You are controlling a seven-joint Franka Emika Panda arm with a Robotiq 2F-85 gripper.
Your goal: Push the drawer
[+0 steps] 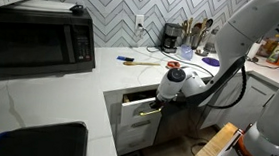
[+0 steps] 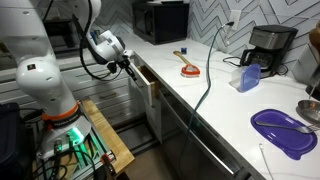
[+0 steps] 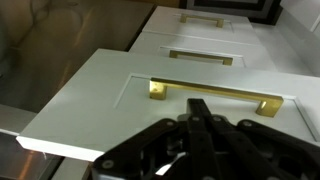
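Observation:
The drawer point(image 3: 110, 85) has a pale white flat front and a slim brass bar handle point(image 3: 215, 94). In both exterior views it stands pulled part way out of the cabinet under the white counter point(image 1: 135, 110) point(image 2: 147, 88). My gripper point(image 3: 200, 106) is shut and empty. Its closed fingertips point at the drawer front just below the middle of the handle, very close to it; I cannot tell whether they touch. The gripper also shows in both exterior views point(image 1: 157, 106) point(image 2: 129, 66), right at the drawer front.
Two more drawer fronts with brass handles point(image 3: 200, 57) lie beyond. On the counter are a microwave point(image 1: 37, 38), a coffee maker point(image 2: 268, 45), a purple plate point(image 2: 283, 130), a blue container point(image 2: 249, 76) and a brush point(image 2: 187, 69). A sink point(image 1: 34, 140) is near. A wooden platform point(image 2: 105, 140) sits by the robot base.

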